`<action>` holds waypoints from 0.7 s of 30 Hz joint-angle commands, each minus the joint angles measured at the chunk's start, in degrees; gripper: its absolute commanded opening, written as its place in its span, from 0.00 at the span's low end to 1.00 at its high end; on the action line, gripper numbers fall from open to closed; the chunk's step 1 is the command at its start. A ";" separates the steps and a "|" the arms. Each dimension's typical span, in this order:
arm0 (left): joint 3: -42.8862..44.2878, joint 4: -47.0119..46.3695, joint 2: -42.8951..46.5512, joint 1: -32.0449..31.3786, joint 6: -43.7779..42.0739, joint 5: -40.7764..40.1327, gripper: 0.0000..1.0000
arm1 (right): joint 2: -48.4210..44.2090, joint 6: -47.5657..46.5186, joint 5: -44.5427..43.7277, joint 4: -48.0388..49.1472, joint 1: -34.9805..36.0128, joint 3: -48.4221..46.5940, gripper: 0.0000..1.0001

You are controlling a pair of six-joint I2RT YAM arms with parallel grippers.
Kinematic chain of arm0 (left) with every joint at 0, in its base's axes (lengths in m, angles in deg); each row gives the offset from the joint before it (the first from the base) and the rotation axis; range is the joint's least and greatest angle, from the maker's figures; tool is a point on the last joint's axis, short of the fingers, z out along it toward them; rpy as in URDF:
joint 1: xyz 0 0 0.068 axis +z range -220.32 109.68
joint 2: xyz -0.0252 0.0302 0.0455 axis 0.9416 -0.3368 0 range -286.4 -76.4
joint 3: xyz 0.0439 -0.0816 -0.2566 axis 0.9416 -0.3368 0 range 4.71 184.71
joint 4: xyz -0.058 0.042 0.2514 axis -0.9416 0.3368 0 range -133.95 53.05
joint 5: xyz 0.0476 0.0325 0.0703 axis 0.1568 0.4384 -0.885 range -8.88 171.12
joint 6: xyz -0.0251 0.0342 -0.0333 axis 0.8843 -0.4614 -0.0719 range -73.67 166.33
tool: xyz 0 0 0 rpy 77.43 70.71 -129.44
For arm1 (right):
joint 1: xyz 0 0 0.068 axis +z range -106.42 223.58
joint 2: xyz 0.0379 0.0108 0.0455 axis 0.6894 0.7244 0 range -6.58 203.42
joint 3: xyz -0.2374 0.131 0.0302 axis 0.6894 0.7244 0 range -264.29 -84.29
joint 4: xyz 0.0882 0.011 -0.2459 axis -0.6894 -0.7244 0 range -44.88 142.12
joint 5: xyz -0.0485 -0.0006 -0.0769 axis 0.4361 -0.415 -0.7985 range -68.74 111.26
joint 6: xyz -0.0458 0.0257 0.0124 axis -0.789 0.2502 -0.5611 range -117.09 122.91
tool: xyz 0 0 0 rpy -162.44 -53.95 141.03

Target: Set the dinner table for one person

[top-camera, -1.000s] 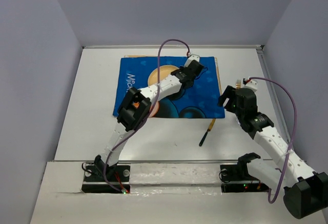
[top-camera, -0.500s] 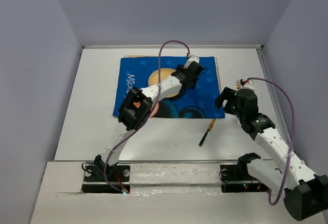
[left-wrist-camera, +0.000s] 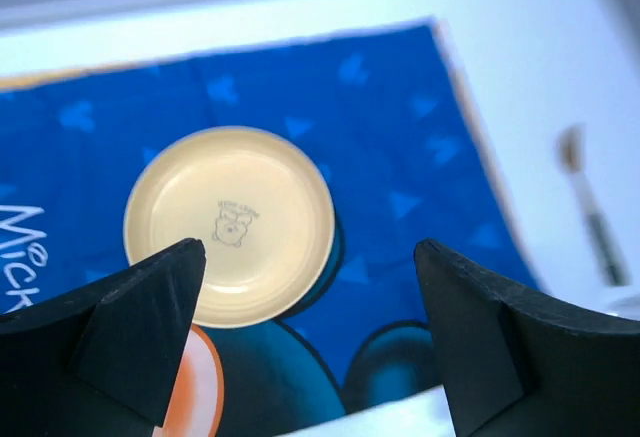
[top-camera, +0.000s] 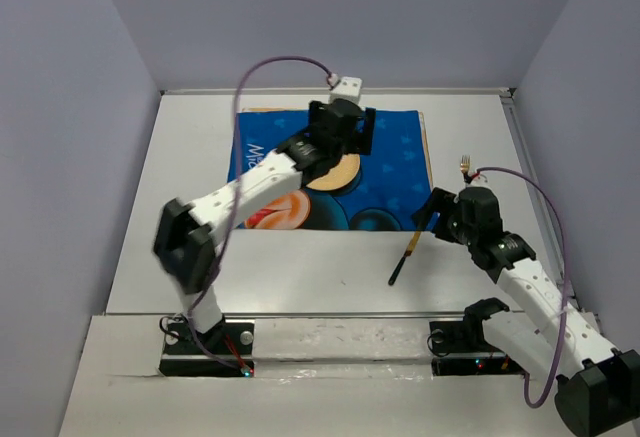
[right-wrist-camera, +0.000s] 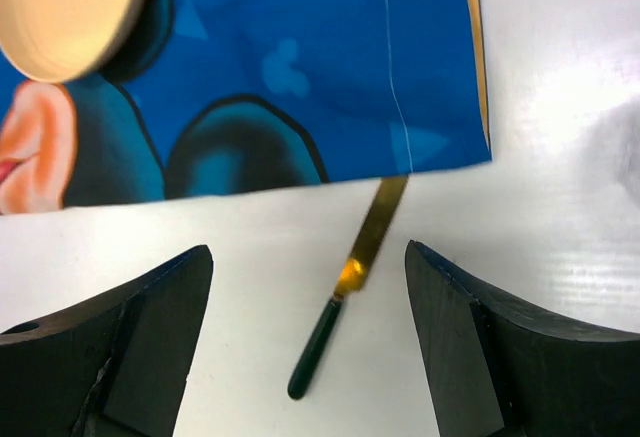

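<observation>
A cream plate [left-wrist-camera: 230, 222] lies on the blue Mickey-print placemat [left-wrist-camera: 400, 147], which is spread on the white dinner table [top-camera: 180, 217]. My left gripper [left-wrist-camera: 308, 257] hangs open above the mat, the plate below its left finger, nothing between its jaws. From above, that gripper [top-camera: 343, 142] is over the mat's far half and the plate [top-camera: 338, 172] is partly hidden by the arm. A knife [right-wrist-camera: 345, 287] with a gold blade and dark green handle lies on the table, its tip under the mat's near edge. My right gripper [right-wrist-camera: 308, 257] stands open straight above it.
A gold fork [top-camera: 465, 165] lies on the table to the right of the placemat [top-camera: 395, 172], also in the left wrist view as a blurred fork [left-wrist-camera: 590, 207]. The knife [top-camera: 403, 257] lies near the table's front. Grey walls enclose the table on three sides.
The left gripper opened, let go of the plate and lifted back toward the far edge, its elbow swinging left. The right gripper came nearer and lower, over the knife.
</observation>
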 commanded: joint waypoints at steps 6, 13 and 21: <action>-32.08 -13.13 47.86 -0.30 1.48 2.35 0.99 | -0.72 6.11 0.99 -4.07 3.51 2.65 0.83; -45.71 -3.56 74.51 -0.21 2.44 -0.02 0.99 | 8.50 15.25 -6.74 -4.77 18.25 1.34 0.83; -52.32 -4.51 82.16 -0.21 1.22 0.32 0.99 | 16.67 20.70 -15.01 -9.94 23.02 -4.20 0.73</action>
